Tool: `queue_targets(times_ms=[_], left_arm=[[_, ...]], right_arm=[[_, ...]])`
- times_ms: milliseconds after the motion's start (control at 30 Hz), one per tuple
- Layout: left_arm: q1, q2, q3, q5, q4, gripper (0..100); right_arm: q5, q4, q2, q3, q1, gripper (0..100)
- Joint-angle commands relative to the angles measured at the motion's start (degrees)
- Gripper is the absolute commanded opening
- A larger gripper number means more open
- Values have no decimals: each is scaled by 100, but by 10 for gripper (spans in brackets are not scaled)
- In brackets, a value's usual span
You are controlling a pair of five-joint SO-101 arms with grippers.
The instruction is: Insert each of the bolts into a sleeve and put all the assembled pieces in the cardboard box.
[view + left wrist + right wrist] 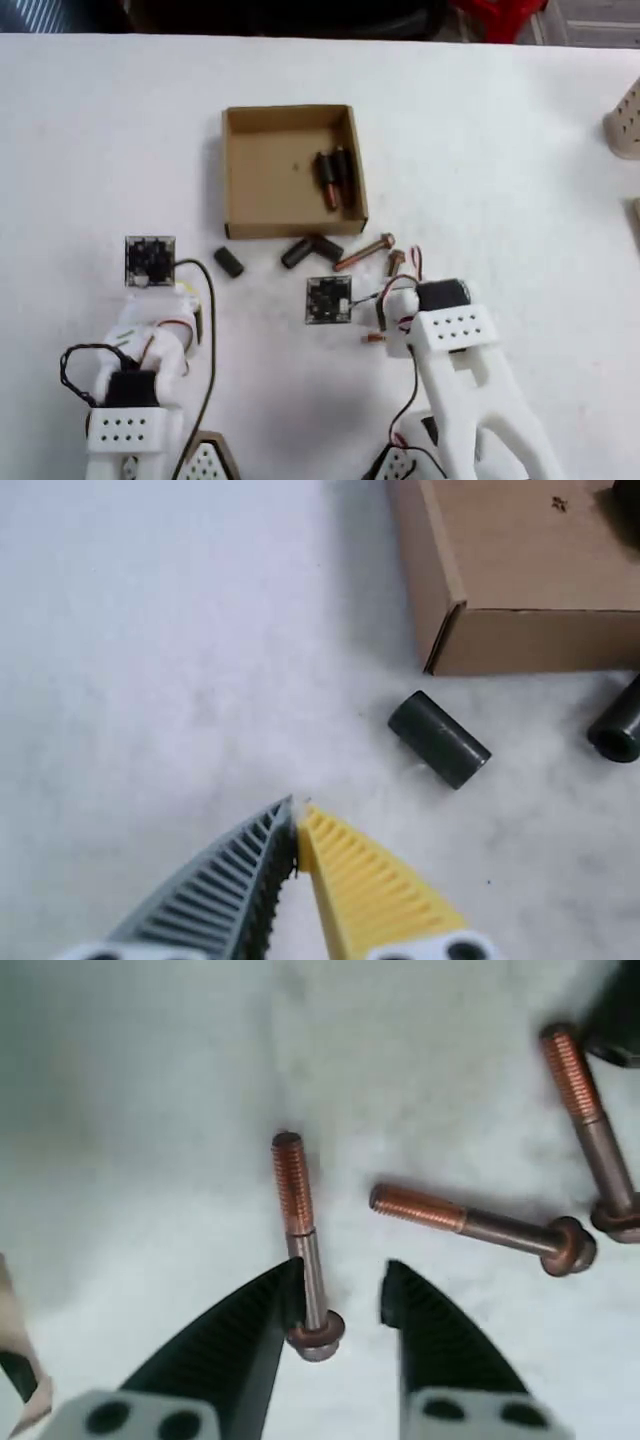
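**Right jaws apart around a bolt, left jaws together near a sleeve**

Open-topped cardboard box [262,170] on the white counter [500,150], about midway between the left and right edges and toward the far edge. Inside, against the wall facing the counter's right edge, dark assembled pieces [333,178] lying side by side; exact count hard to tell.

Just outside the box's near wall:
- One black sleeve [228,262] lying alone on its side, close to the box's near-left corner.
- Two more sleeves [310,250] lying together at a shallow angle, ends meeting.
- Beside those, toward the right edge, a coppery bolt [365,252] flat on the counter.
- A second bolt [396,262] close by it.

Right arm [455,330] by the near edge, right of centre. Right jaws apart, low over the counter, with a third bolt [305,1250] lying flat between them. Head close against one jaw, threaded end pointing away, not clamped.

Left arm [130,400] by the near edge, toward the left. Left jaws together, tips meeting, gripping nothing, aimed at bare counter with the lone sleeve near.
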Motion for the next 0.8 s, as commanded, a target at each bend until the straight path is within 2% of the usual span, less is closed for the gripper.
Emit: queue_targets(times_ms=[0, 67, 167, 233, 300, 433, 533, 633, 767], left_arm=[[40, -66, -26, -44, -88, 24], [40, -66, -26, -44, -88, 24], [40, -66, -26, -44, -88, 24], [40, -66, -26, -44, -88, 24], [40, -66, -26, -44, -88, 24], [40, -66, -26, -44, -88, 24], [40, -66, -26, -44, -88, 24], [40, -66, -26, -44, -88, 24], [40, -66, -26, -44, -88, 24]], right_arm=[[114, -31, -110, 62, -136, 240], [70, -22, -110, 62, -224, 213], [-246, -40, -110, 9, -400, 117], [-1152, -57, -110, -149, -629, 64], [-2382, -75, -119, -343, -848, 37], [-5037, -716, -75, -765, -1262, 25], [-6725, -1235, -66, -932, -1587, 25], [-7736, -1710, -57, -967, -1763, 43], [-8677, -2316, -22, -949, -1833, 137]])
